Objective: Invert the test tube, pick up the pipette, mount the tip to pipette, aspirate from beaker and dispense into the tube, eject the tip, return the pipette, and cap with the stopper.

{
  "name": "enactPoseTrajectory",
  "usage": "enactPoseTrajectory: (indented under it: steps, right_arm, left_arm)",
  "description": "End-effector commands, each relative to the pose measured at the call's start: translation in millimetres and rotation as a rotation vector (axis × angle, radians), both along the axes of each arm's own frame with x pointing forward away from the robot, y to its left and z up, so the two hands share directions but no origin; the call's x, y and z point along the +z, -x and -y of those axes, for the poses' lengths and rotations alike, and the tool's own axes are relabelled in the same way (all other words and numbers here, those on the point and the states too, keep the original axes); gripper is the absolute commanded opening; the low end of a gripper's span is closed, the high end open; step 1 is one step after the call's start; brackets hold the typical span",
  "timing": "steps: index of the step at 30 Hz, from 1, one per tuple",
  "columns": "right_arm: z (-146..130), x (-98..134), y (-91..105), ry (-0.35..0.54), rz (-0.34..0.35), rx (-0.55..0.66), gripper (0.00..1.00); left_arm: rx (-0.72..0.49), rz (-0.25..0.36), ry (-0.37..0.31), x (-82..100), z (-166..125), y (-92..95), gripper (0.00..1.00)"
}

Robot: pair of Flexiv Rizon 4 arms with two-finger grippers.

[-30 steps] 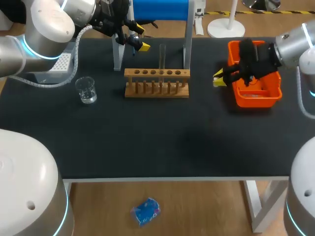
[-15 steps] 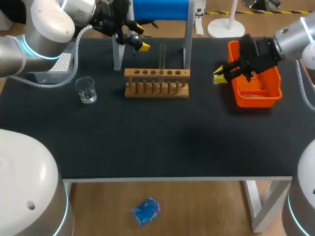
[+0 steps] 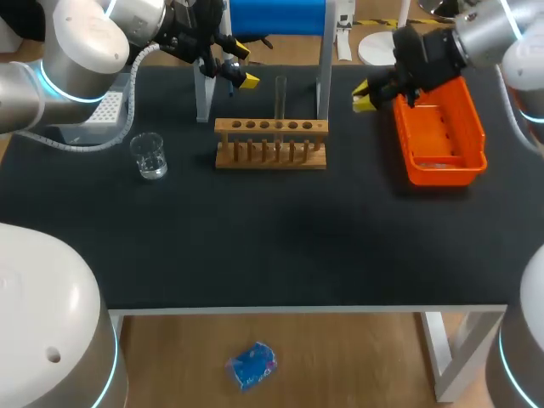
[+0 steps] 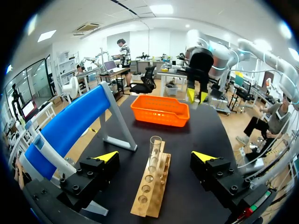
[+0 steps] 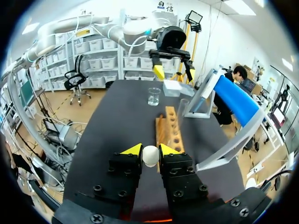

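Note:
A clear test tube (image 3: 280, 98) stands upright in the wooden rack (image 3: 270, 143); in the left wrist view the test tube (image 4: 154, 149) is between and ahead of my fingers. My left gripper (image 3: 245, 65) hangs open behind the rack's left end, holding nothing. Just left of the orange basket's (image 3: 439, 127) far corner, my right gripper (image 3: 364, 95) is shut on a small white stopper (image 5: 150, 156), seen between its yellow tips in the right wrist view. The glass beaker (image 3: 150, 155) sits left of the rack.
A white tip box (image 3: 106, 109) lies at the far left, behind the beaker. A stand with a blue top (image 3: 276, 17) and grey legs rises behind the rack. Bare black mat (image 3: 280, 238) fills the table's front half.
My right gripper has lifted away from the orange basket with the stopper and moved left and toward the table's far side. The left arm has stayed still.

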State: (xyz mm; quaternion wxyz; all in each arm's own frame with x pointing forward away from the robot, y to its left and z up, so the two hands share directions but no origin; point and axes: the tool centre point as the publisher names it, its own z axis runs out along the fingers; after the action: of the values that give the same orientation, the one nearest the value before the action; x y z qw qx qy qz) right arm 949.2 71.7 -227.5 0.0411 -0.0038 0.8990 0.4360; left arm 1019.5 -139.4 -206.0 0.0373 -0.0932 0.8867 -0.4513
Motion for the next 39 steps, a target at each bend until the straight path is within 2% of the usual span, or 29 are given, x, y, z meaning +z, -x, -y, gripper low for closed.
enactPoseTrajectory:
  steps: [1,10,19,28,39]
  right_arm:
    - [-17.1,0.6,-27.8,0.007,-0.009,0.027,0.0]
    - [-47.0,8.1,-61.1,0.003,0.027,0.058,0.0]
    - [-47.0,8.1,-61.1,0.003,0.027,0.058,0.0]
    - [-47.0,8.1,-61.1,0.003,0.027,0.058,0.0]
    - [-47.0,8.1,-61.1,0.003,0.027,0.058,0.0]
  left_arm:
    - [-0.003,-0.004,-0.003,0.9,-0.2,-0.8,1.0]
    - [-0.003,-0.004,-0.003,0.9,-0.2,-0.8,1.0]
    - [-0.001,-0.01,-0.006,0.1,-0.3,-1.6,1.0]
    - [-0.014,0.0,-0.079,-6.2,3.4,-2.8,1.0]
    - [0.015,-0.019,-0.111,-12.3,-1.0,-4.5,1.0]
